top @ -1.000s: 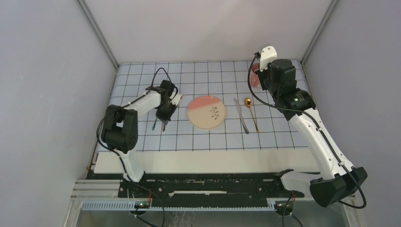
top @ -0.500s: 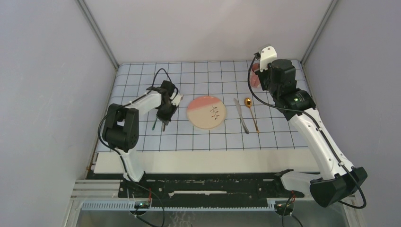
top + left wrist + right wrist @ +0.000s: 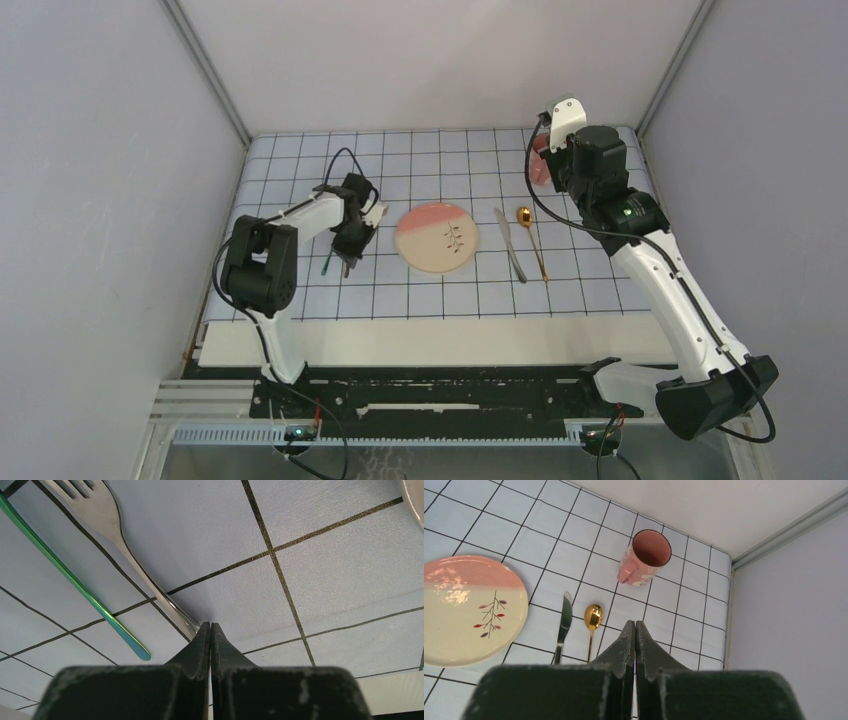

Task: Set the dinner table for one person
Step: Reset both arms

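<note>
Jaws of the left gripper are clenched on nothing, tips against the fork handle left of the plate; right gripper likewise clenched, aloft. Fork-aligning, I judge; next, nudge it parallel. Near the cloth, the dinner table shows bare.

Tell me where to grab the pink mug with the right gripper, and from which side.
Take the pink mug by its rim, coming straight down from above: it stands upright with its mouth open, so one finger can go inside and one outside the wall. Probably pick the rim's far side, away from the gold spoon. The right gripper is shut, so open it first.
</note>
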Controlling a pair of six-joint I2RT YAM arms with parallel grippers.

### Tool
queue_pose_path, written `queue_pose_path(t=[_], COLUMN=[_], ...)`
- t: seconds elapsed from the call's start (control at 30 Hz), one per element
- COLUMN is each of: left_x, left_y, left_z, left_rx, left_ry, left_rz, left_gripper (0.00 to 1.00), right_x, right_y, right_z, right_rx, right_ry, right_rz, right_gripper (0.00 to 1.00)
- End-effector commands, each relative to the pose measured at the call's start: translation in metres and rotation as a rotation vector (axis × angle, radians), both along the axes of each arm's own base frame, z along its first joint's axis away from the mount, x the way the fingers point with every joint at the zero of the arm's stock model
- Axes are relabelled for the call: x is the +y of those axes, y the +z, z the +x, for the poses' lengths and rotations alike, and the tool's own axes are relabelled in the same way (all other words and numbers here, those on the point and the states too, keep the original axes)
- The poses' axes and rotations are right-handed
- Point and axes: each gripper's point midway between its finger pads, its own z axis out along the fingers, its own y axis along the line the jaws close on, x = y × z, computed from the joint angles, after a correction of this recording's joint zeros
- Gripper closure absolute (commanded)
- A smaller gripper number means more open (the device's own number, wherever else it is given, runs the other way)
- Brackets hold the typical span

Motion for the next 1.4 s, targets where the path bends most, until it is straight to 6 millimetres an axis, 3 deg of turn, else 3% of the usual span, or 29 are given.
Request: queue_pose_path(t=[0.0, 0.47, 0.53, 0.63, 0.77, 0.8, 0.83, 0.93, 1.13, 1.27, 1.37], left_x=[-0.001, 0.004, 0.001, -0.001, 0.013, 0.02, 0.028, 0.046, 0.077, 0.094, 0.114], left_y=[0.006, 0.013, 0.023, 0.055, 0.118, 0.132, 0.146, 0.176, 0.198, 0.195, 0.201], left_z=[0.012, 0.018, 0.02, 0.031, 0.058, 0.065, 0.068, 0.07, 0.054, 0.038, 0.027], left_rx=[-0.037, -0.062, -0.077, -0.169, -0.41, -0.476, -0.533, -0.654, -0.797, -0.834, -0.892], left_ry=[0.007, 0.025, 0.023, 0.022, 0.068, 0.092, 0.119, 0.185, 0.253, 0.325, 0.4], left_rz=[0.009, 0.006, -0.013, -0.058, -0.078, -0.08, -0.076, -0.087, -0.036, -0.049, -0.051], left_gripper=[1.0, 1.0, 1.0, 0.96, 0.79, 0.71, 0.54, 0.3, 0.25, 0.17, 0.12], right_x=[0.001, 0.001, 0.0, -0.011, -0.052, -0.063, -0.074, -0.088, -0.083, -0.068, -0.051], right_y=[0.019, 0.016, 0.017, 0.02, 0.029, 0.029, 0.028, 0.016, -0.023, -0.054, -0.077], right_z=[-0.005, -0.003, -0.003, -0.002, 0.002, 0.001, 0.0, -0.003, -0.001, -0.004, -0.008], right_rx=[-0.057, -0.05, -0.055, -0.069, -0.108, -0.112, -0.11, -0.09, 0.009, 0.127, 0.215], right_ry=[0.005, 0.001, -0.008, -0.064, -0.239, -0.288, -0.334, -0.388, -0.368, -0.288, -0.186], right_rz=[0.03, 0.025, 0.031, 0.04, 0.115, 0.147, 0.175, 0.234, 0.263, 0.329, 0.389], right_gripper=[1.0, 1.0, 1.0, 1.0, 1.0, 1.0, 1.0, 1.0, 0.97, 0.89, 0.77])
